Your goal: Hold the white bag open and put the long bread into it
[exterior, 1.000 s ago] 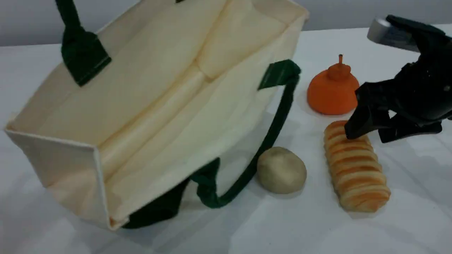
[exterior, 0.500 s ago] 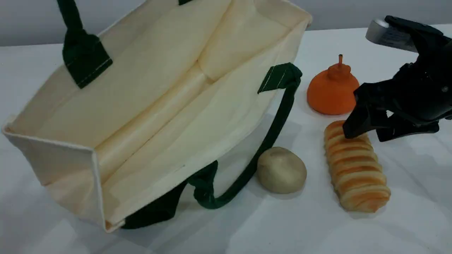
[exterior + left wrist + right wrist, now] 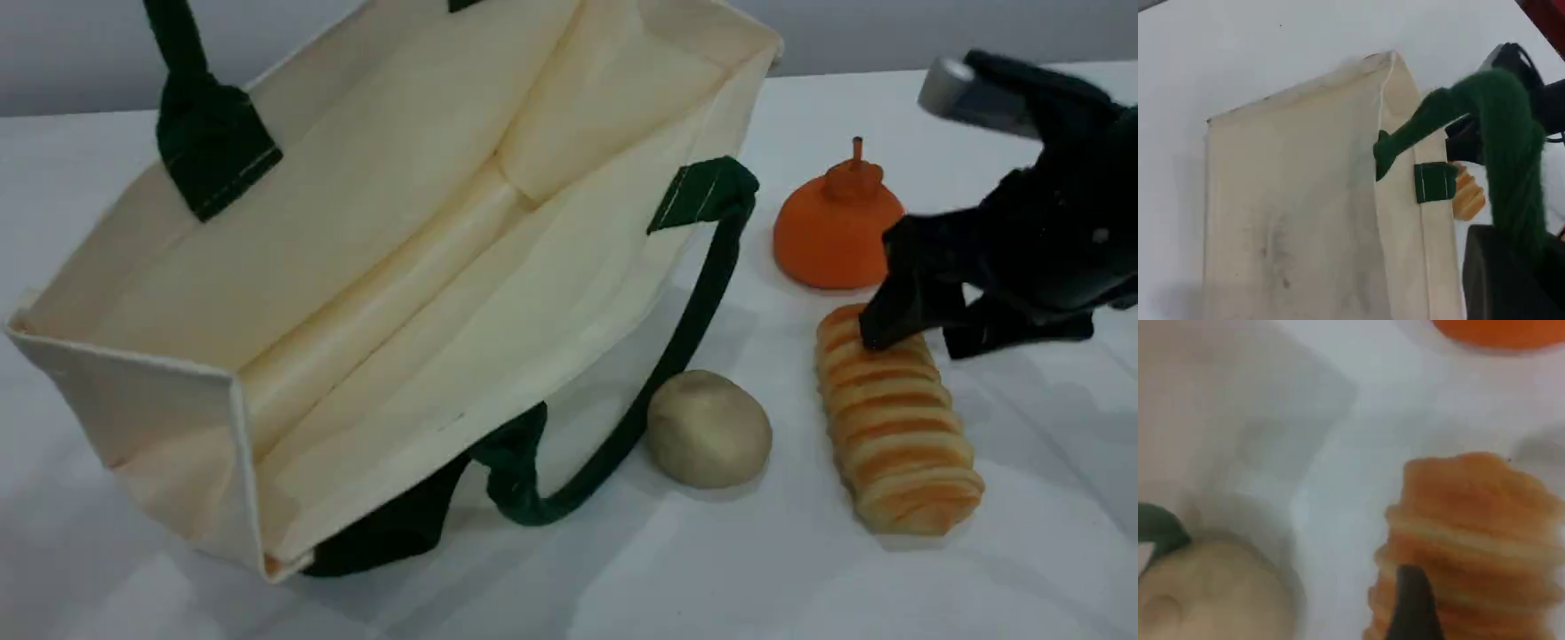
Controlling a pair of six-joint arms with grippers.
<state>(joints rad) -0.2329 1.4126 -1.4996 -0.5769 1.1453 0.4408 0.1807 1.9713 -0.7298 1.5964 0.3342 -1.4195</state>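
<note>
The white bag [image 3: 400,267] lies tilted with its mouth wide open toward the camera. One dark green handle [image 3: 182,80] runs up out of the scene view's top edge. In the left wrist view that handle [image 3: 1501,133] leads into my left gripper [image 3: 1511,267], which is shut on it. The long bread [image 3: 893,422] lies on the table right of the bag. My right gripper [image 3: 929,336] stands open over the bread's far end, one fingertip [image 3: 880,331] touching it and the other to its right. The right wrist view shows the bread [image 3: 1471,520] behind a dark fingertip [image 3: 1415,607].
A round beige bun [image 3: 709,428] sits between the bag's lower handle [image 3: 676,356] and the bread. An orange pumpkin-shaped thing [image 3: 836,227] stands just behind the bread, close to my right gripper. A white cloth [image 3: 622,578] covers the table.
The bag's mouth looks the same as before. My right gripper has edged a little left and down onto the bread's far end, jaws unchanged.
</note>
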